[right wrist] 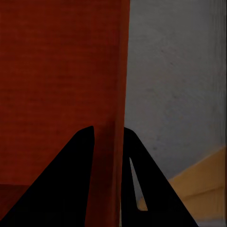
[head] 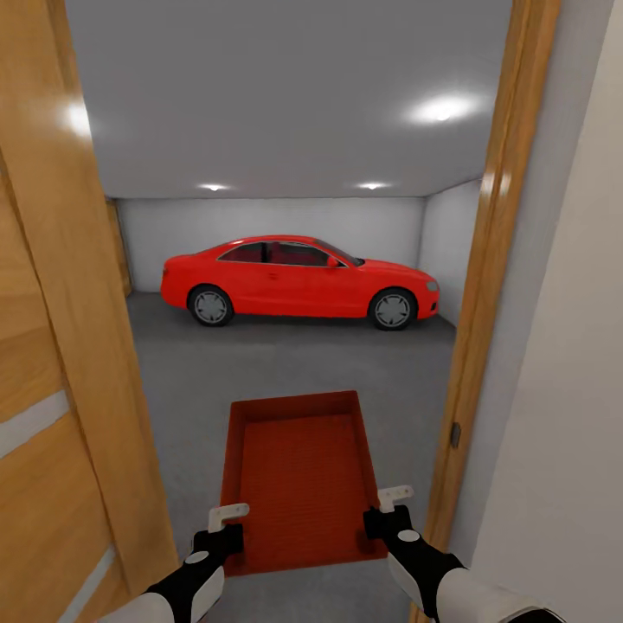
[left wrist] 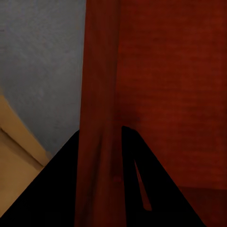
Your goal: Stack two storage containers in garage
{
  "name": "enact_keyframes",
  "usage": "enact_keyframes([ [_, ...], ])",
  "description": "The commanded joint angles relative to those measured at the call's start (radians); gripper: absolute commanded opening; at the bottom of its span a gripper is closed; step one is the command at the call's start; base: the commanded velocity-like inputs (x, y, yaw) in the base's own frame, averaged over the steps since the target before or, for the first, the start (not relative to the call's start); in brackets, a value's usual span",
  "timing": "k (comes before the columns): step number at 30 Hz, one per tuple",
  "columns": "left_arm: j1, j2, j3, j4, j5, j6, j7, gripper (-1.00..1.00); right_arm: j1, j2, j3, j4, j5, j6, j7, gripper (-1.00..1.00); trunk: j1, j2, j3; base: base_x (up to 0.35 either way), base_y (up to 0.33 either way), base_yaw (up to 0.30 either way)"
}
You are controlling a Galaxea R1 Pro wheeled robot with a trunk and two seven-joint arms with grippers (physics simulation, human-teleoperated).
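An open wooden door (head: 61,363) stands at the left of the doorway. The left gripper (head: 227,517) has its fingers (left wrist: 61,189) clamped over the left wall of a red-orange storage container (head: 298,476), which is held level over the threshold, and the right gripper (head: 391,500) pinches the right wall likewise. Beyond lie the grey concrete floor (head: 285,355) and a red car (head: 298,281), with the door frame (head: 484,285) at the right. As I judge it, the carry is nearly finished; setting it down remains, and the second container's whereabouts cannot be told.
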Motion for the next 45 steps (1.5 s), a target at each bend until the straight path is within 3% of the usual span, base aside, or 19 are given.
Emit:
enact_keyframes([
  [1, -0.001, -0.005, 0.043, 0.001, 0.055, -0.001, 0.004, -1.00, -0.002, 0.022, -0.051, -0.002, -0.057, -0.057, -0.001, -1.00, 0.001, -0.001, -0.002, 0.301, 0.166, -0.288],
  [15, -0.001, -0.005, 0.044, 0.004, 0.057, 0.000, 0.005, -1.00, -0.002, 0.022, -0.051, -0.002, -0.057, -0.055, -0.001, -1.00, 0.001, -0.001, -0.002, 0.139, 0.057, -0.057],
  [33, -0.001, -0.005, 0.044, 0.004, 0.057, 0.000, 0.005, -1.00, -0.002, 0.023, -0.051, -0.002, -0.057, -0.056, -0.001, -1.00, 0.001, -0.001, -0.002, 0.308, 0.000, 0.000],
  [45, -0.001, -0.005, 0.044, 0.003, 0.057, 0.000, 0.005, -1.00, -0.002, 0.023, -0.051, -0.002, -0.056, -0.056, -0.001, -1.00, 0.001, -0.001, 0.003, 0.108, 0.000, 0.115],
])
